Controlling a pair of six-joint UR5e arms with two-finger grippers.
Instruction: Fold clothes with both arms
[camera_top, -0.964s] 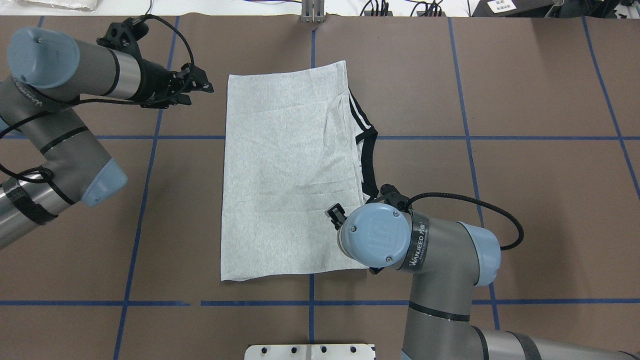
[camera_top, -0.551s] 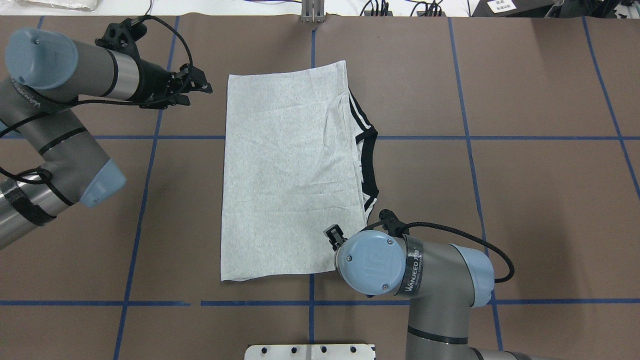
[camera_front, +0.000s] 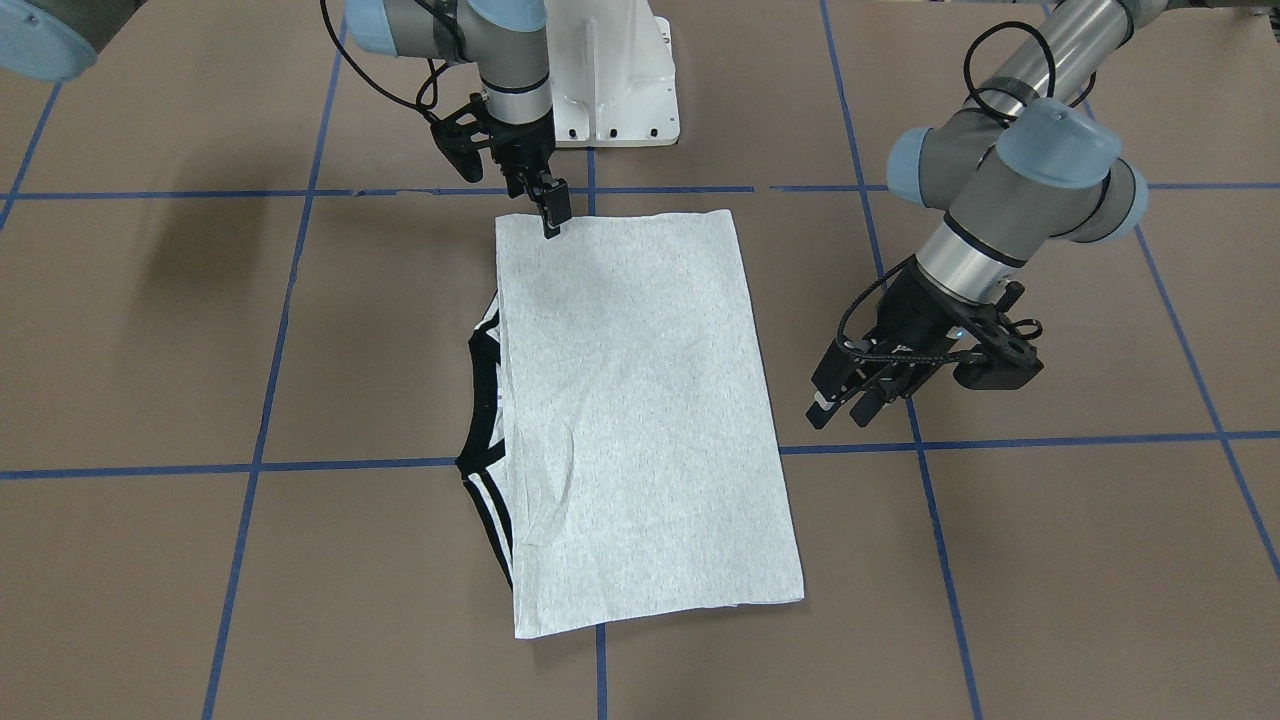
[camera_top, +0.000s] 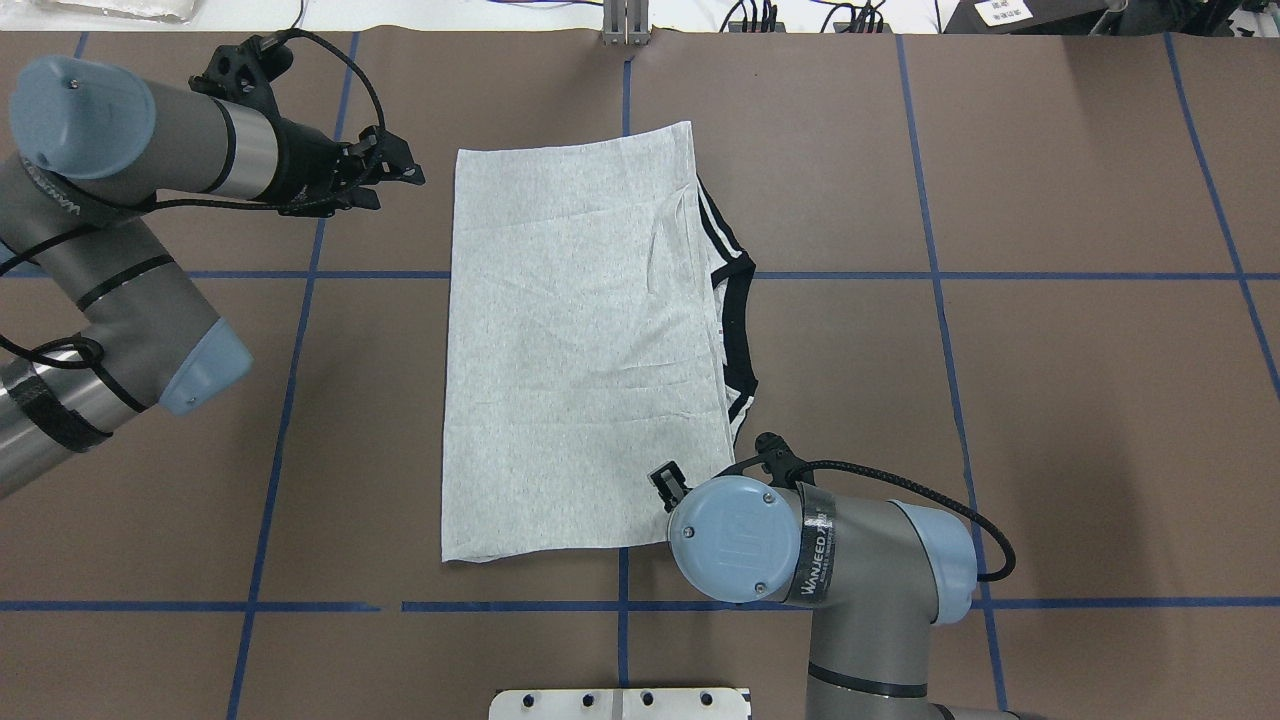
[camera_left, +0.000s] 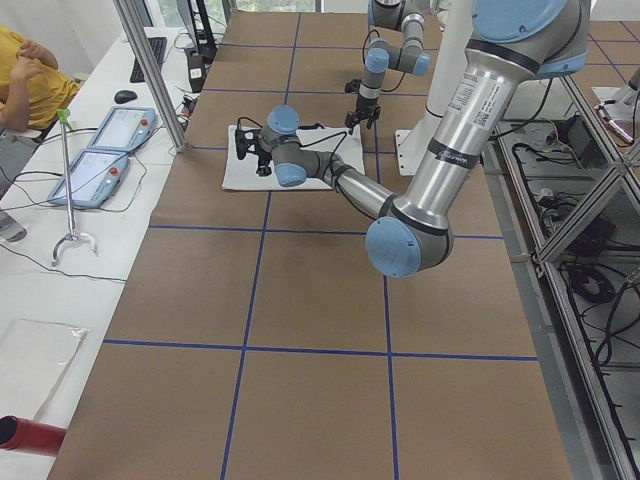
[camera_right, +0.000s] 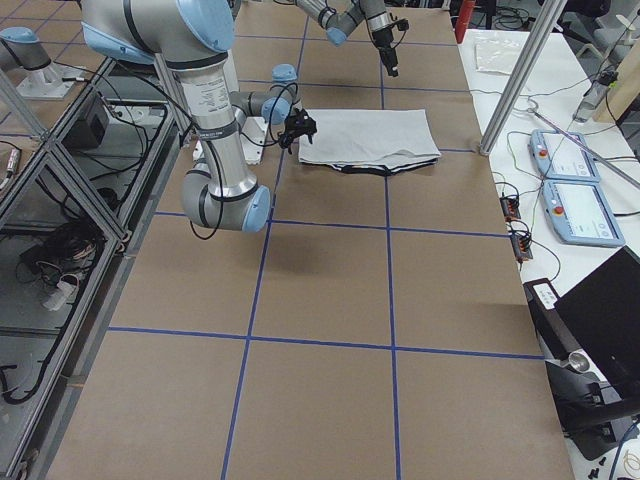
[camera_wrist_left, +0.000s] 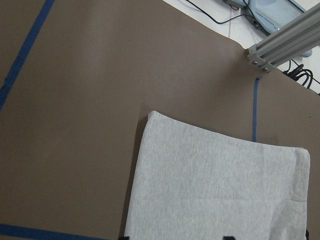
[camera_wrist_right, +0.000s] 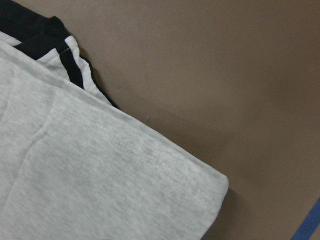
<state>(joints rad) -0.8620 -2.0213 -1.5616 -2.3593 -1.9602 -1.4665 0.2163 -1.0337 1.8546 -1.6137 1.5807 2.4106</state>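
1. The grey T-shirt (camera_top: 580, 340) lies flat in the middle of the brown table (camera_top: 1050, 400). It is folded into a long shape. Its black collar (camera_top: 738, 330) peeks out on the robot's right side.
2. The left pincer (camera_top: 405, 168) hangs beside the far corner (camera_wrist_left: 152, 116) of the shirt. It does not touch the shirt. Its two fingers are spread apart and hold nothing.
3. The right pincer (camera_front: 553, 218) is over the near corner (camera_wrist_right: 215, 182), close to the robot. Its fingers are wide apart, but I cannot tell if they touch the cloth.
4. The shirt looks soft, thin and light. It will bend and droop when it is lifted. It will not break.
5. It looks like there are a few layers on top of each other. A pinch should take all of them, or the fold may fall open.
6. The best places to pinch are probably the two corners of one short end, one for each pincer. Then that end can be lifted evenly and laid over the other end.
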